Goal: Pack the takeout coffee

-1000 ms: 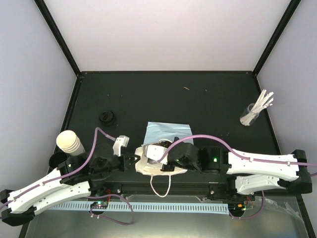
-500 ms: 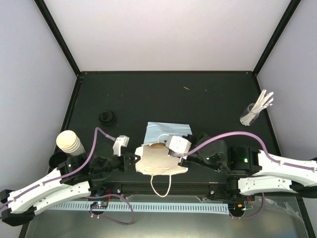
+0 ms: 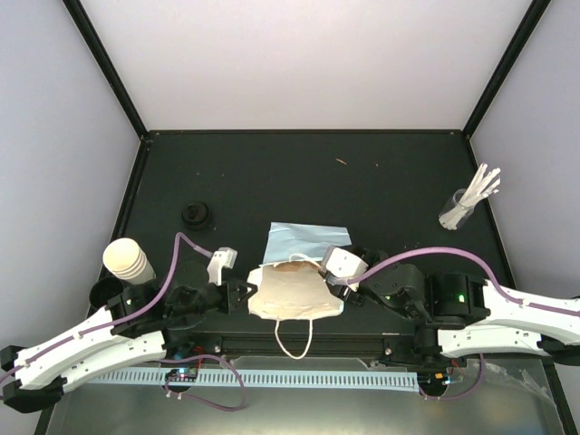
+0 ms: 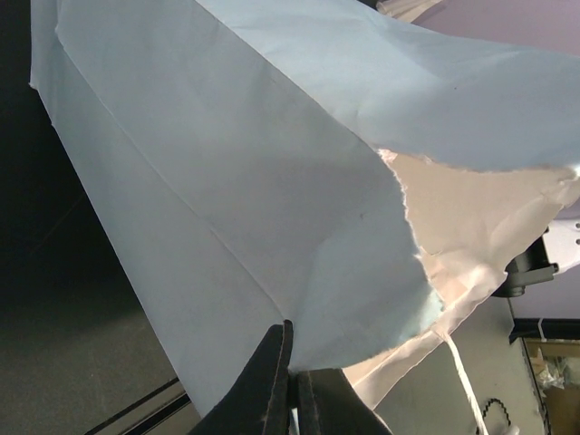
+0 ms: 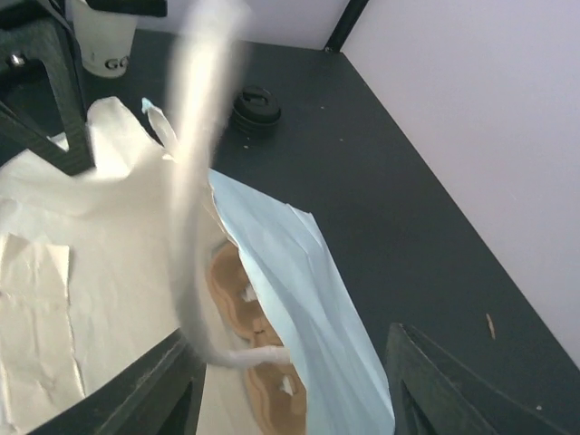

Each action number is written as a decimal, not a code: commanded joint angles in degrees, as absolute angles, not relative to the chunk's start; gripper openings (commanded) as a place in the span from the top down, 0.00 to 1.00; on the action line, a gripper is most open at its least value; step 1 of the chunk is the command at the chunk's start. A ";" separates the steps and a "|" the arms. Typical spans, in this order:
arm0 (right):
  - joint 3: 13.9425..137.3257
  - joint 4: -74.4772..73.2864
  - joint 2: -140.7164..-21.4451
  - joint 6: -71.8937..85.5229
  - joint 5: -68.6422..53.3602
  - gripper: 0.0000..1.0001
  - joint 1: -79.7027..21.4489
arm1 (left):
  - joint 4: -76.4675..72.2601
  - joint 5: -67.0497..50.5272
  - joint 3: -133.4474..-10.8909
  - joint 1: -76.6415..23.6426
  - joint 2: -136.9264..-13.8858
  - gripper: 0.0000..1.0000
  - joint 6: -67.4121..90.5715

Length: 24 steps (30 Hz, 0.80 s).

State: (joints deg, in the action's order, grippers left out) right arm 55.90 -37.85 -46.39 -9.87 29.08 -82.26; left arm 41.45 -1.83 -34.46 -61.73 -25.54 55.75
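Dark table (image 3: 362, 181) fills a pale-walled booth, both arms reaching in from its near edge. At the middle of that edge the light-blue paper bag (image 3: 304, 238) lies on its side. Its long axis runs near to far and its cream-lined mouth gapes between the two grippers, with one white handle (image 3: 294, 340) looped over the near edge.

The left gripper (image 4: 292, 362) is pinched tight on the bag's left mouth edge. The right gripper (image 5: 294, 376) stands at the right side of the mouth with its fingers spread wide. The other handle hangs blurred between them, and nothing is clamped.

Inside the mouth the brown pulp carrier (image 5: 237, 299) shows.

A stack of cream cups (image 3: 127, 260) stands well to the left of the bag, near the table's left edge and just beyond the left arm. Farther back on that side sits a black lid (image 3: 196, 215).

The left arm is nearer to both but is occupied. The free right one would probably have to cross over the bag.

Far right, the glass of white sticks (image 3: 467, 207) stands well apart.
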 commanded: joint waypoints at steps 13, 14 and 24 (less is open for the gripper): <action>55.48 -39.08 -48.39 -9.13 35.81 0.37 -82.44 | 39.45 -2.90 -35.15 -62.05 -26.45 0.98 56.51; 55.46 -38.84 -48.22 -9.26 35.96 0.37 -82.39 | 39.44 -2.90 -35.16 -62.05 -26.40 0.99 56.47; 55.52 -37.52 -49.36 -10.45 35.80 0.41 -81.12 | 39.03 -2.41 -35.83 -62.05 -26.42 0.99 56.30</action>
State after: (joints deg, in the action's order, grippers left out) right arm 55.57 -39.09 -48.95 -9.76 34.85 -81.91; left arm 40.60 -1.83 -34.46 -61.73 -26.02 55.79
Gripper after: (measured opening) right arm 0.614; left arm 0.017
